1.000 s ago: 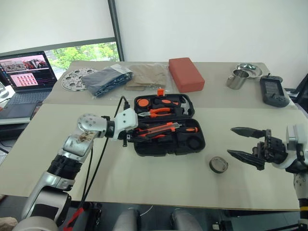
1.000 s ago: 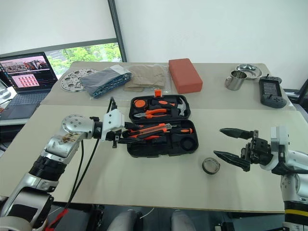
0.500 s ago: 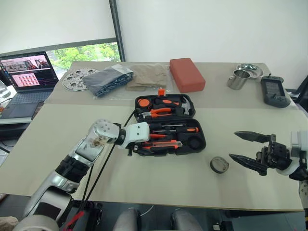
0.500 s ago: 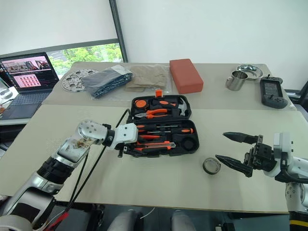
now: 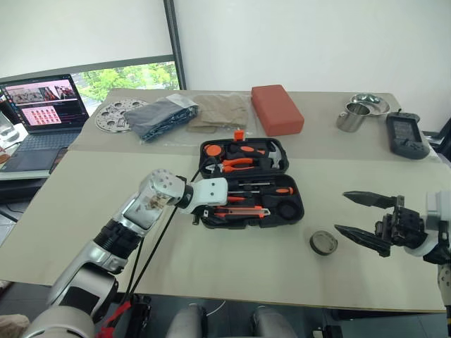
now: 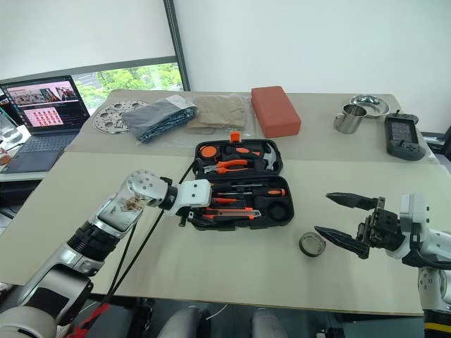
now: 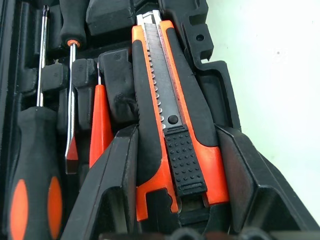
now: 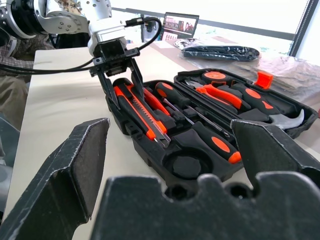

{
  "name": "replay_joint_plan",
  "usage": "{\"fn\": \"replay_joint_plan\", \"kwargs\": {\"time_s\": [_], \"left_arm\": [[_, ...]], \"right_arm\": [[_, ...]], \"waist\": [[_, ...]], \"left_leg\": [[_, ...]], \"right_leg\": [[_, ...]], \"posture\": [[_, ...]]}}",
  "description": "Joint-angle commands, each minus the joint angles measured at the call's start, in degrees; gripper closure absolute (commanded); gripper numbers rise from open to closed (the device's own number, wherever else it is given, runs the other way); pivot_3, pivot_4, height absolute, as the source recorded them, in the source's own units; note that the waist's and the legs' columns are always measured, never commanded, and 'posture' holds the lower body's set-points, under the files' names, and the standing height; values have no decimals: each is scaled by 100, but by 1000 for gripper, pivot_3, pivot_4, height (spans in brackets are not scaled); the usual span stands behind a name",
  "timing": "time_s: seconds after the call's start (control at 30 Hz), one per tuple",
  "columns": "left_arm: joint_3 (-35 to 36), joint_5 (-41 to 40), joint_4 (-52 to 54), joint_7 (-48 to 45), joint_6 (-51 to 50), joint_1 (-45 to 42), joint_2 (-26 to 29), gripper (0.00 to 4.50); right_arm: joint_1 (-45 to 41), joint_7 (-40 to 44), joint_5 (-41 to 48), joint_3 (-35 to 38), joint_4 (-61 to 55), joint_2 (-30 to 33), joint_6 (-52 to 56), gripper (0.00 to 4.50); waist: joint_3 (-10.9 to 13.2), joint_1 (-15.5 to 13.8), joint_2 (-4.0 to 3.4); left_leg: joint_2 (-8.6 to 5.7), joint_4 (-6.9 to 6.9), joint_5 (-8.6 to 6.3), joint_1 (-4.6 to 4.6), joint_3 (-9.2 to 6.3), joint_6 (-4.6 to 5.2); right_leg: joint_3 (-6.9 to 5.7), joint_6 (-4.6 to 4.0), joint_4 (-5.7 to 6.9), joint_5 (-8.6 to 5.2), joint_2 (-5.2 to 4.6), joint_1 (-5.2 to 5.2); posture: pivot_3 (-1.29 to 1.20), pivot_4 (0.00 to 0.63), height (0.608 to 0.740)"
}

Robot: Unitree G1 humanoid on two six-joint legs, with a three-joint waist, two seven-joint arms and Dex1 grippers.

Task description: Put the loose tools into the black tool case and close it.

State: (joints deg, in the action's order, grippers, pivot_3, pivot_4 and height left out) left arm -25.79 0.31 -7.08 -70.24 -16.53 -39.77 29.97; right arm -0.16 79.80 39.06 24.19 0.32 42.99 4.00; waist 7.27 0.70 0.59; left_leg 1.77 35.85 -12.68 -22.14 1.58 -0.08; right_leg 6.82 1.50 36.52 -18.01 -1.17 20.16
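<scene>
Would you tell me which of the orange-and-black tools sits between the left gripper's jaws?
The utility knife, with its ridged slider, in the case's front slot; the screwdrivers lie beside it.

Beige table [image 5: 84, 204], white wall [image 5: 303, 42] (window [image 5: 120, 77] left).

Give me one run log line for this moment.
left end effector: fingers astride utility knife in black tool case | right end effector: open, empty | grey roll: loose on table | case: open
</scene>
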Motion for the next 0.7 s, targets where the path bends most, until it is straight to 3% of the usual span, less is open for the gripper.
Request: {"fn": "replay_joint_plan", "kwargs": {"time_s": [0.03, 0.17, 0.7], "left_arm": [[179, -109, -267, 98, 225, -6, -142, 1619], [259, -21, -537, 151, 586, 27, -95, 75], [1067, -1042, -44, -248, 339, 51, 43, 75]], "right_arm": [[-59, -40, 93, 136, -222, 45, -58, 0], [-94, -52, 92, 112, -232, 63, -35, 0], [-144, -63, 69, 77, -229, 97, 12, 0]], "waist": [[0, -3, 0], [-2, 21, -3], [-5, 38, -8]], "left_leg": [[-1, 0, 0, 0, 0, 0], [1, -1, 0, 2, -2, 0], [2, 2, 0, 5, -1, 0]], "right_leg": [[0, 0, 0, 0, 0, 0], [0, 0, 1, 0, 0, 0], [2, 0, 12, 0, 3, 0]], "posture": [[0, 150, 740], [0, 150, 740], [0, 150, 740]]}}
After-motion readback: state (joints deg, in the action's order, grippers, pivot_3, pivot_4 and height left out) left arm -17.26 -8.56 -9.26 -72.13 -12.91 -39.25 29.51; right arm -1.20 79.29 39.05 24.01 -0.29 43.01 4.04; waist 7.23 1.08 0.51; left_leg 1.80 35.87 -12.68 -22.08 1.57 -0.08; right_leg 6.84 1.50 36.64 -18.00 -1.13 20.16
